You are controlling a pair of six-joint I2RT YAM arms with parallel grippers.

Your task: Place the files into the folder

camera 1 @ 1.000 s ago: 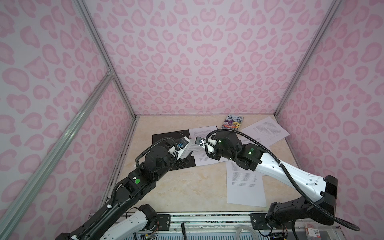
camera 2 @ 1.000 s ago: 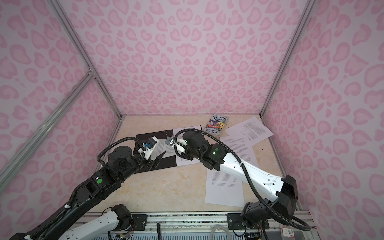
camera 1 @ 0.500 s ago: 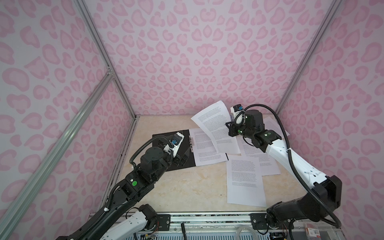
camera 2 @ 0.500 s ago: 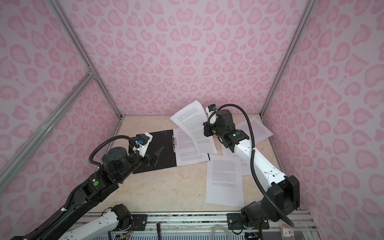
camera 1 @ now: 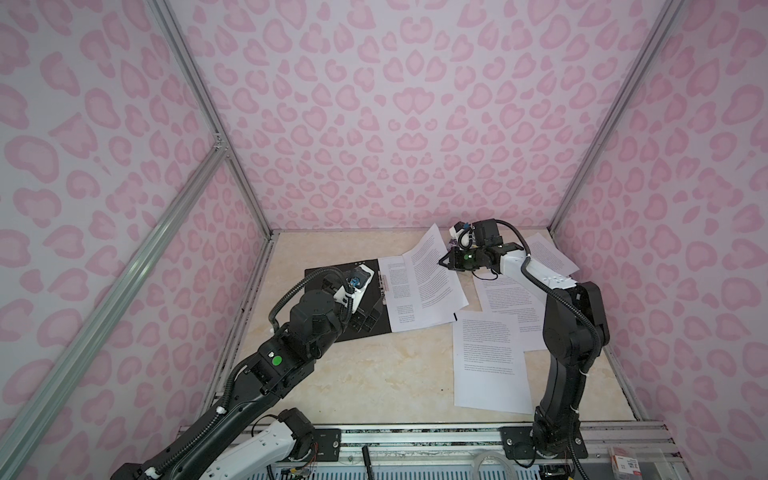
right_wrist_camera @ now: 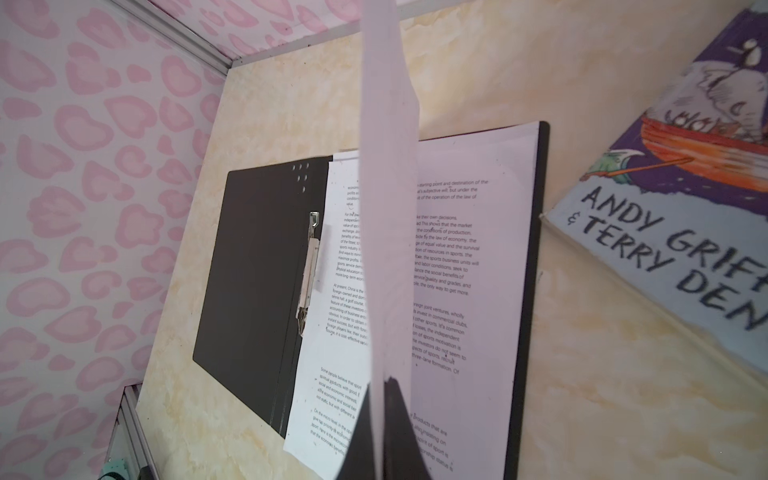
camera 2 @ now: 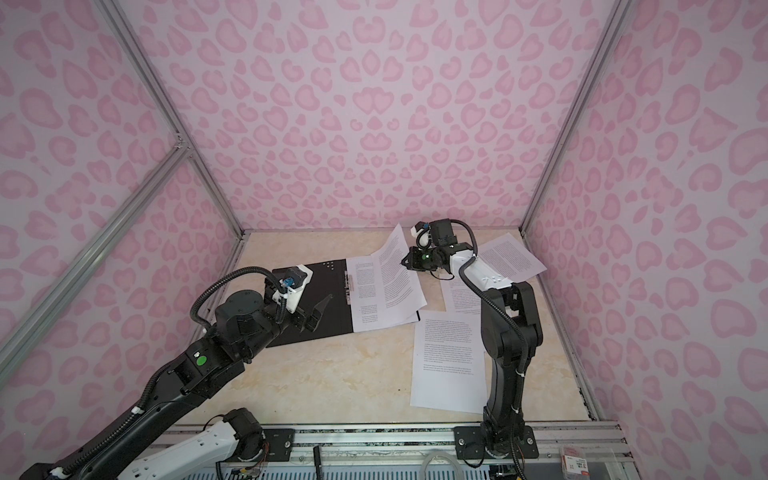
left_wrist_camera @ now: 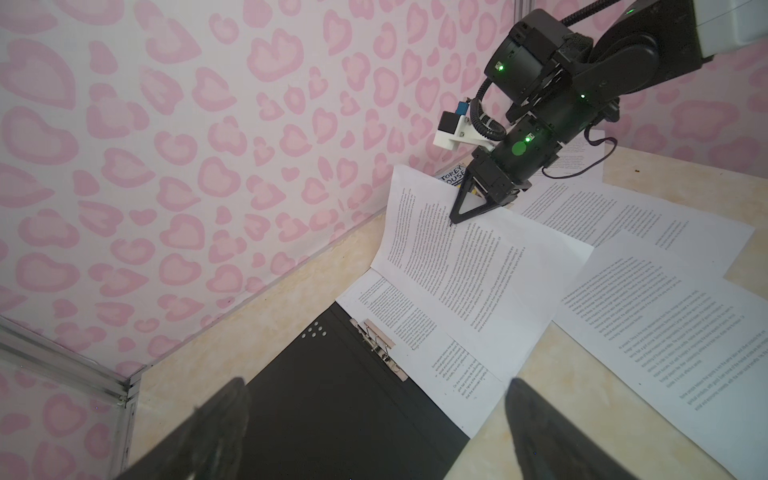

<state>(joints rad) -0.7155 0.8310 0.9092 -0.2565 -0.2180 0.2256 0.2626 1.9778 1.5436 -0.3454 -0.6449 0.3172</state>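
White text-printed sheet (left_wrist_camera: 457, 266), curled upward, pinched by right gripper (left_wrist_camera: 454, 220) above open black folder (left_wrist_camera: 332, 395); left gripper (left_wrist_camera: 374, 432) spread wide.

The table (camera 1: 374, 374) is a pale cream, marbled top; the folder (camera 2: 332, 276) lies open and flat on its left part toward the back, black inside facing up; printed sheets lie loose across the right part; the nearest sheet (camera 1: 490, 365) overlaps the middle sheet (camera 1: 505, 299); the far sheet (camera 1: 548, 255) sits by the back right corner; a picture book (right_wrist_camera: 685, 208) lies flat near the back wall, just beside the folder's right edge.
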